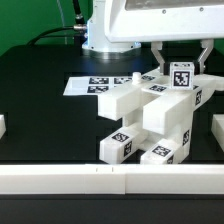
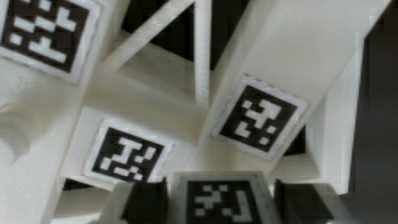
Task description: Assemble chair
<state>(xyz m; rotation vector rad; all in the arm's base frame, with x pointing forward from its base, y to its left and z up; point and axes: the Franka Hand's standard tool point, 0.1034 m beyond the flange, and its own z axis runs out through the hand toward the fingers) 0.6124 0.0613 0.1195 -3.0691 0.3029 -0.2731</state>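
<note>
The partly built chair (image 1: 150, 125) stands in the middle of the black table. It is a cluster of chunky white blocks and bars with black-and-white tags. My gripper (image 1: 181, 70) hangs over its upper end, toward the exterior view's right. It is shut on a small white tagged chair piece (image 1: 181, 77), which touches or nearly touches the top of the assembly. In the wrist view the dark fingers (image 2: 139, 200) flank that tagged piece (image 2: 222, 198). The chair's tagged white blocks (image 2: 258, 115) lie close beyond it.
The marker board (image 1: 90, 85) lies flat behind the chair. A white rail (image 1: 100, 178) runs along the table's front edge. White wall pieces stand at the exterior view's left (image 1: 2, 125) and right (image 1: 214, 130). The robot base (image 1: 110, 35) is at the back.
</note>
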